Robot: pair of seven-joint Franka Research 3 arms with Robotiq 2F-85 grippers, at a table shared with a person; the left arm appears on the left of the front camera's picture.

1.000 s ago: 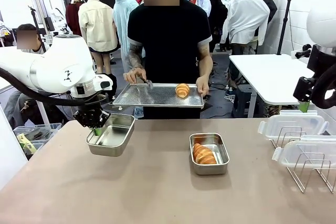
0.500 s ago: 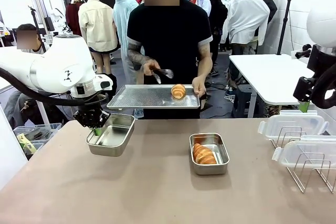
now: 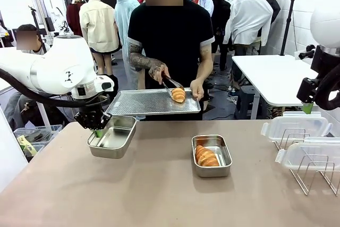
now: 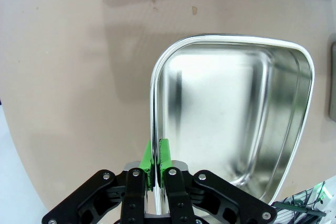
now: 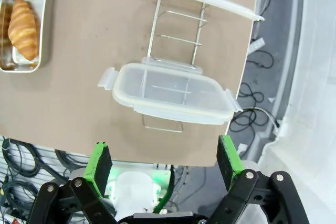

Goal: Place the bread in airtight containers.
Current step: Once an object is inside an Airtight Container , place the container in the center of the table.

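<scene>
a tan table [image 3: 159,195] runs between the robot and a person standing at its far side, who holds a flat metal tray [image 3: 141,103] just above the edge. what changed in the last second is the person's hand [image 3: 158,70]: it was down at the tray's rim with the tongs [image 3: 171,84], then lifted them, and now the tongs are set around the croissant on the tray [image 3: 178,95]. the tray has also dipped a little toward the empty tin [image 3: 112,136]. the left claw [image 4: 157,153] has not moved; it stays clenched on that tin's left rim, holding it tilted just off the table. the other croissant [image 3: 206,156] already lies in the second tin [image 3: 211,168] at mid-table. the right claw [image 5: 164,161] hangs spread wide, grasping nothing, over a plastic lid [image 5: 170,94] on a wire rack [image 5: 178,40]. so the second piece of bread looks about to go into the held tin, with both lids left to fit.
</scene>
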